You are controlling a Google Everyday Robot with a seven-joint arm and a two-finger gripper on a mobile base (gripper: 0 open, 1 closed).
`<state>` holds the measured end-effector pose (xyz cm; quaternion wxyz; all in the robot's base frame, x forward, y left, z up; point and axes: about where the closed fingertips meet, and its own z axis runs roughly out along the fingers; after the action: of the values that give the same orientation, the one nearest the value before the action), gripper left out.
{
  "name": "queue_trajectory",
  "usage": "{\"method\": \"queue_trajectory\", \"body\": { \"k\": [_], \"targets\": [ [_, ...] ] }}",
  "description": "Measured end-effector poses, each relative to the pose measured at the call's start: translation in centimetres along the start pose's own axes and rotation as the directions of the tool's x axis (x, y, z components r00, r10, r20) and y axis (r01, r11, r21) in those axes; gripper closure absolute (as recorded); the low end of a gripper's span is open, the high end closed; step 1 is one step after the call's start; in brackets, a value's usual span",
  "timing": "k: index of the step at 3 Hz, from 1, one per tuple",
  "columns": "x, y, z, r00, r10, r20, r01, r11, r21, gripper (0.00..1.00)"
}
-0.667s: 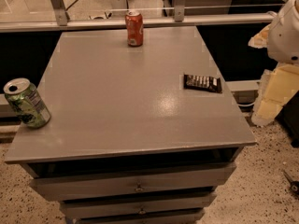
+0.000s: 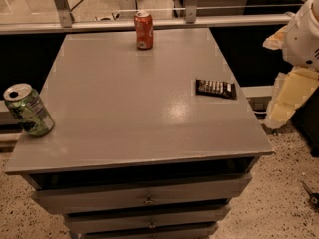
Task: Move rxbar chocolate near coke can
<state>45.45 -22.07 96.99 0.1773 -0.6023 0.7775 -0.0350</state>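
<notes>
rxbar chocolate (image 2: pixel 215 88) lies flat near the right edge of the grey cabinet top (image 2: pixel 124 118); gripper (image 2: pixel 291 94) hangs off the cabinet's right side, just right of the bar and not touching it; can't tell how far it's open or whether it holds anything; vs 0.7 s ago: bar and both cans sit in the same spots, gripper has moved slightly; coke can (image 2: pixel 143 30) upright at the far edge, well apart from the bar; only tabletop between them; 1 green can (image 2: pixel 28 109) at the left edge; drawers (image 2: pixel 144 195) below.

2 cans (image 2: pixel 143 30) (image 2: pixel 28 109) — 1 rxbar chocolate (image 2: pixel 216 88) — 1 gripper (image 2: pixel 291 96), right
</notes>
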Motion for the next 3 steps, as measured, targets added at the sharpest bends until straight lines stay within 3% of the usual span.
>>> {"method": "queue_trajectory", "body": {
  "k": [2, 3],
  "targets": [
    [0.8, -8.5, 7.5, 0.99, 0.067, 0.125, -0.076, 0.9944, 0.073, 0.0],
    [1.0, -11.3, 11.8, 0.972, 0.145, 0.186, -0.154, 0.9873, 0.038, 0.0]
  ]
}}
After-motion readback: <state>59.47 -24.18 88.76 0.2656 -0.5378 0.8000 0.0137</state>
